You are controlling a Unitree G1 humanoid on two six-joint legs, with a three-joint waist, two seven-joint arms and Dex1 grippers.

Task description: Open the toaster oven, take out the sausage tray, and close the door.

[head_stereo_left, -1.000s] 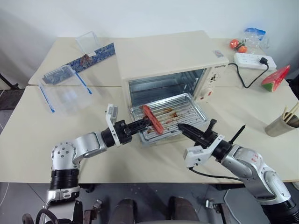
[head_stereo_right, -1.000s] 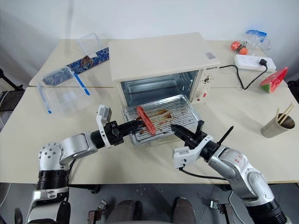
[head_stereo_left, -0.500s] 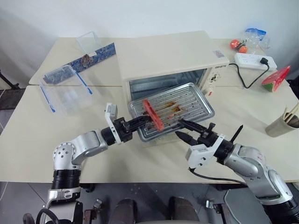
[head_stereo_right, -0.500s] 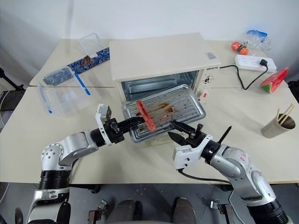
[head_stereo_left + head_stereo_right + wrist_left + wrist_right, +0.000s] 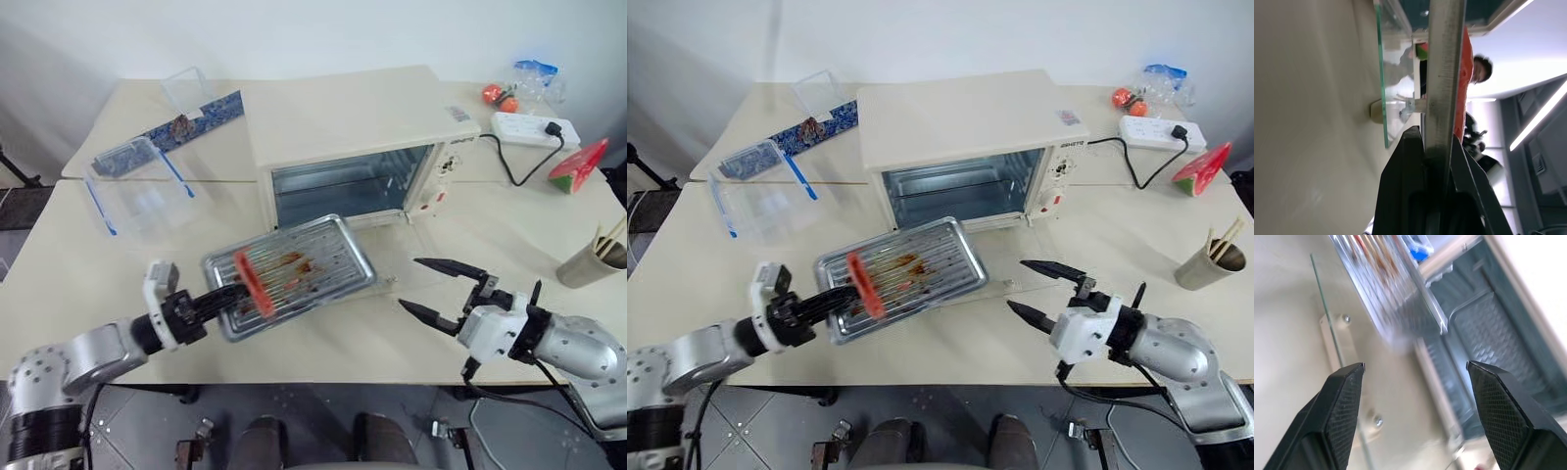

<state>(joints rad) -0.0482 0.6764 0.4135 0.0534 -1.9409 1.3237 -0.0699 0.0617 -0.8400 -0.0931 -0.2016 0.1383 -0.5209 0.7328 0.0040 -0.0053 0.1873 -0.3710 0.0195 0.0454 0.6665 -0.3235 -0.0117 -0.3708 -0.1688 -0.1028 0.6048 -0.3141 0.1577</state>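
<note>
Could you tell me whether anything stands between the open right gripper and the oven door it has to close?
Nothing visible does. The right gripper, jaws spread, hangs in front of the lowered door, and the sausage tray, clamped by the left gripper, hangs off to the left of the toaster oven opening.

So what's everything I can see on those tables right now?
toaster oven: one, cream-white, table centre, door folded down flat
sausage tray: one, silver, held off the table left of the door, one red-orange sausage on it
clear container: one, blue clips, far left
patterned strip: one, blue, behind the container
power strip: one, white, far right
tomatoes: orange-red, beside a plastic bag
watermelon slice: one, red and green, right edge
cup: one, beige, holding sticks
left gripper: fingers shut on the tray's edge
right gripper: fingers open, holding nothing
</note>
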